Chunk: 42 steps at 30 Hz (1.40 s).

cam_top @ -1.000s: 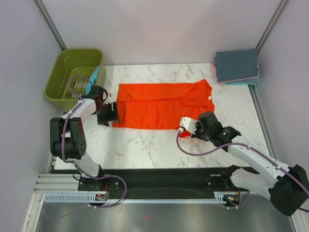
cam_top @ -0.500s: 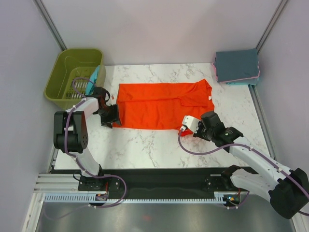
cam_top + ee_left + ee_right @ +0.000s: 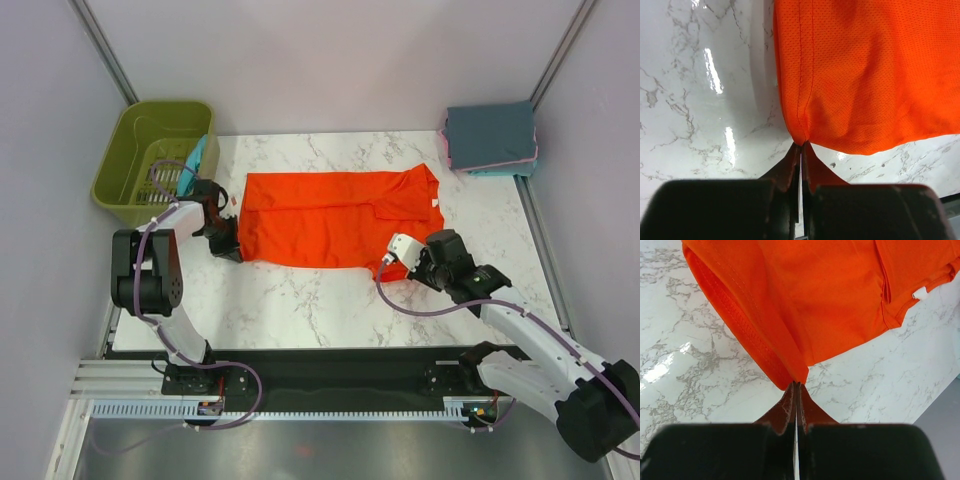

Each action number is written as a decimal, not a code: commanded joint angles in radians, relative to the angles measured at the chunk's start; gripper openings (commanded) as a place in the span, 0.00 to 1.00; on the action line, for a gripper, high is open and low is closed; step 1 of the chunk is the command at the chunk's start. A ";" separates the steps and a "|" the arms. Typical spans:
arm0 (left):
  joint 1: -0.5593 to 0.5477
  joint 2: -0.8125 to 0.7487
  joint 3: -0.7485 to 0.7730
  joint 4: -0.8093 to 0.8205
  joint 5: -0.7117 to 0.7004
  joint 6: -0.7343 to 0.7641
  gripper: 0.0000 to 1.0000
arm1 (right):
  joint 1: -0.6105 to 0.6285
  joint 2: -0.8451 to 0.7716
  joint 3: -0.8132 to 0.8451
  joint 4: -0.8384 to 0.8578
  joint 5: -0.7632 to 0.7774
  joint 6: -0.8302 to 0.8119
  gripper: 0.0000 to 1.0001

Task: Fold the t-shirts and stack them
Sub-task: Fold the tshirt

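An orange-red t-shirt (image 3: 335,220) lies spread flat across the middle of the marble table (image 3: 300,300), folded to a long band with its collar end on the right. My left gripper (image 3: 234,250) is shut on its near left corner (image 3: 801,140), and a pinch of cloth sits between the fingertips. My right gripper (image 3: 388,264) is shut on the near right corner (image 3: 799,377). Both corners stay low over the table. Folded t-shirts (image 3: 490,137) are stacked at the back right, slate-blue on top with pink and teal edges below.
An olive-green basket (image 3: 150,160) stands off the table's back left corner, with a teal cloth (image 3: 195,160) hanging over its rim near my left arm. Grey walls close in both sides. The table's front edge runs just ahead of the arm bases.
My left gripper slid in to the shirt's near left corner and closed on it. The right wrist shifted a little to the right, still holding its corner.
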 commanded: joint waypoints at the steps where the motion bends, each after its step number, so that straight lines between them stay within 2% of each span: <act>1: 0.002 -0.061 0.007 0.004 0.011 0.005 0.02 | -0.024 -0.026 0.008 0.014 0.007 0.031 0.00; 11: 0.002 -0.190 -0.027 -0.005 0.031 0.017 0.02 | -0.066 -0.038 0.038 0.009 -0.003 0.050 0.00; 20: 0.002 -0.285 -0.019 -0.036 0.077 0.025 0.02 | -0.097 -0.014 0.183 0.014 0.008 0.066 0.00; 23: 0.002 -0.259 0.016 -0.051 0.080 0.040 0.02 | -0.104 0.011 0.245 0.048 0.027 0.045 0.00; 33: 0.002 -0.080 0.303 -0.143 0.133 0.088 0.02 | -0.109 0.166 0.309 0.239 0.070 -0.052 0.00; 37: 0.002 0.000 0.352 -0.155 0.131 0.088 0.02 | -0.130 0.279 0.358 0.290 0.071 -0.068 0.00; 42: 0.002 0.058 0.409 -0.155 0.120 0.082 0.02 | -0.188 0.428 0.504 0.308 0.050 -0.090 0.00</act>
